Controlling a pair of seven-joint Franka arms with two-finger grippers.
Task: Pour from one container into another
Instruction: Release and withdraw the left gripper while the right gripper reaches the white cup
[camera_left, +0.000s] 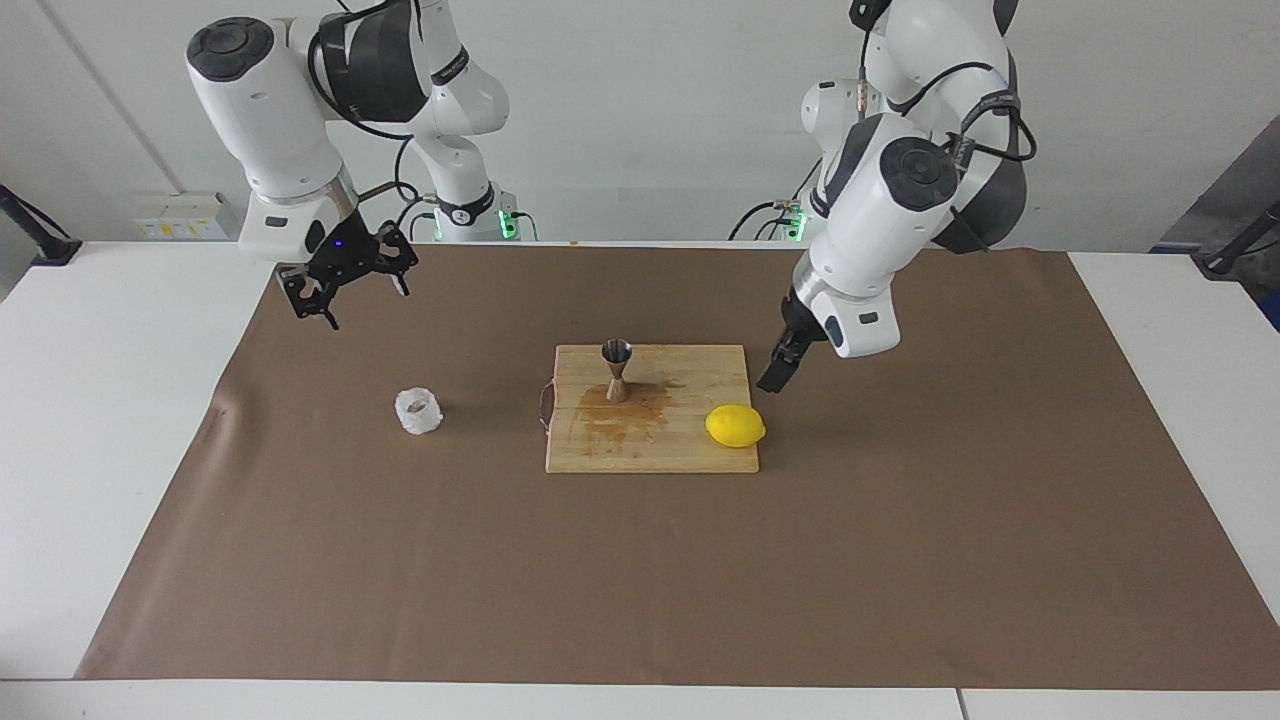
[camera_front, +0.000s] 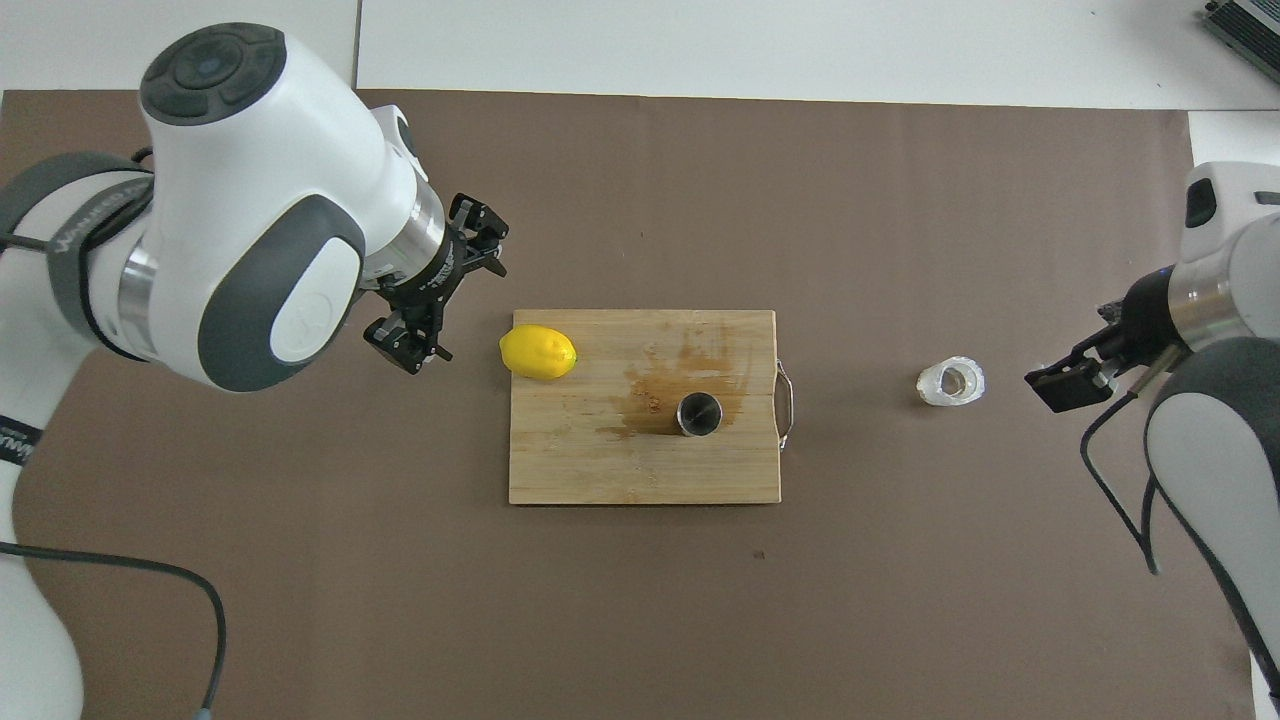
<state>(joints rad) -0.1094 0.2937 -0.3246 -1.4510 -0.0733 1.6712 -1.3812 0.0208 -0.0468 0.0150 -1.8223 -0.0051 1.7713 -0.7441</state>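
The translucent whitish crinkled cup (camera_left: 418, 410) stands on the brown mat toward the right arm's end of the table; it also shows in the overhead view (camera_front: 950, 382). The steel hourglass jigger (camera_left: 617, 370) stands upright on the wooden cutting board (camera_left: 650, 450), on a brownish wet stain; from above only its round mouth (camera_front: 699, 414) shows. My right gripper (camera_left: 350, 295) is open and empty, raised over the mat, apart from the cup; it also shows in the overhead view (camera_front: 1075, 385). My left gripper (camera_left: 775, 378) is open and empty, raised beside the board, close to the lemon; it also shows in the overhead view (camera_front: 455, 300).
A yellow lemon (camera_left: 735, 426) lies on the board's corner toward the left arm's end, and shows in the overhead view (camera_front: 538, 352). The board (camera_front: 600, 470) has a metal handle (camera_front: 785, 402) on the side toward the cup. The brown mat (camera_left: 640, 580) covers the white table.
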